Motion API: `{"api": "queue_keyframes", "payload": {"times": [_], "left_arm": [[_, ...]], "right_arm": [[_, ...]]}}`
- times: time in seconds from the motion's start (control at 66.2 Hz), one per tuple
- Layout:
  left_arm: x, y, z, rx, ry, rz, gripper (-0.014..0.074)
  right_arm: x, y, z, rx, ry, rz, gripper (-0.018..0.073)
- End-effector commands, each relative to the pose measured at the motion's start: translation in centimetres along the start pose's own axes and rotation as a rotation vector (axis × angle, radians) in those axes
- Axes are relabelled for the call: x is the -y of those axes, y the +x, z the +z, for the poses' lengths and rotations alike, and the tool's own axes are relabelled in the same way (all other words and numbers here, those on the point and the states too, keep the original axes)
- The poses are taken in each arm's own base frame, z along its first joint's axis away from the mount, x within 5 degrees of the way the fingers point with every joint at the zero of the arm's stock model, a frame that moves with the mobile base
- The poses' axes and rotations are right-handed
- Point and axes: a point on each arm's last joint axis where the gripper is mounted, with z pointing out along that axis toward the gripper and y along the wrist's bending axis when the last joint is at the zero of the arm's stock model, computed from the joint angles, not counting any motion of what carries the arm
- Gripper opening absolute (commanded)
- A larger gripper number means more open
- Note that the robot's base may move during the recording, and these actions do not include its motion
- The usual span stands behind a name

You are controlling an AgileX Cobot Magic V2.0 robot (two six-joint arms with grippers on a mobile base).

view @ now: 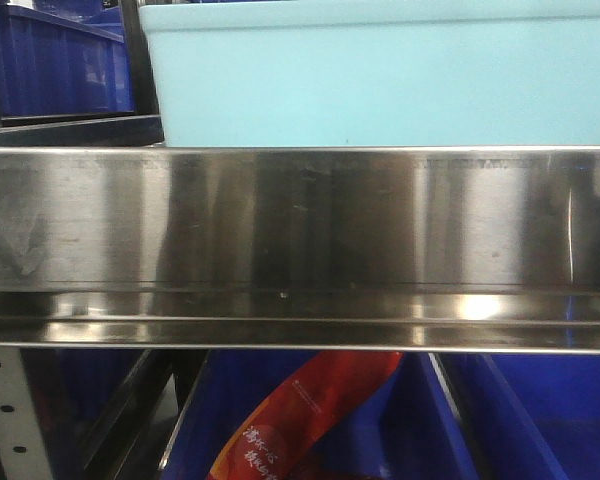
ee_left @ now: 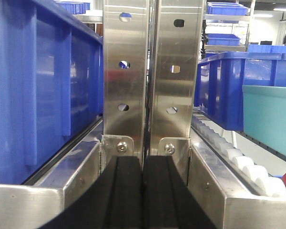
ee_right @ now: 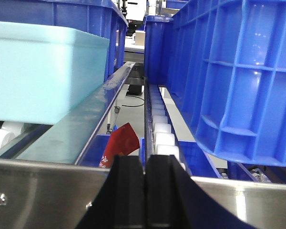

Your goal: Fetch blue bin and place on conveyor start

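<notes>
The blue bin (view: 380,75), a pale turquoise tub, sits on the shelf just behind the steel front rail (view: 300,230). Its side shows at the right edge of the left wrist view (ee_left: 271,119) and at the left of the right wrist view (ee_right: 43,67). My left gripper (ee_left: 143,162) is shut with nothing between its black fingers, facing two steel uprights (ee_left: 152,71). My right gripper (ee_right: 144,164) is shut and empty too, level with the rail, to the right of the tub. The conveyor start is out of view.
Dark blue ribbed bins stand on both sides of the tub (ee_left: 33,86) (ee_right: 233,76) and on the shelf below (view: 540,420). White roller tracks (ee_right: 162,133) run along the shelf. A red packet (view: 300,420) lies in a lower bin.
</notes>
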Motion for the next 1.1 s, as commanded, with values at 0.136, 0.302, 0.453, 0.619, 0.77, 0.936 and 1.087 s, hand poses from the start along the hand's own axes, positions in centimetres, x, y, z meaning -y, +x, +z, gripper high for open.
{"api": "queue_keyframes", "payload": {"times": [0.136,0.302,0.453,0.619,0.77,0.936,1.087], "left_arm": [[0.0,-0.3,0.0,0.022,-0.006,-0.001,-0.0111],[0.0,-0.3,0.0,0.022,-0.006,-0.001,-0.0111],[0.0,-0.3,0.0,0.022,-0.006,-0.001,-0.0111],[0.0,-0.3,0.0,0.022,-0.006,-0.001,-0.0111],[0.0,-0.4,0.0,0.034,-0.007,-0.001,-0.0111],[0.0,-0.7,-0.1,0.068,-0.008,-0.001,-0.0111],[-0.1,-1.2,-0.1,0.126,-0.009,-0.001,-0.0111]], "right_arm": [[0.0,-0.2,0.0,0.021,-0.001,-0.001,-0.0162],[0.0,-0.2,0.0,0.021,-0.001,-0.001,-0.0162],[0.0,-0.2,0.0,0.021,-0.001,-0.001,-0.0162],[0.0,-0.2,0.0,0.021,-0.001,-0.001,-0.0162],[0.0,-0.2,0.0,0.021,-0.001,-0.001,-0.0162],[0.0,-0.6,-0.1,0.066,0.003,-0.001,-0.0162],[0.1,-1.8,-0.2,0.19,0.013,0.002,-0.0162]]}}
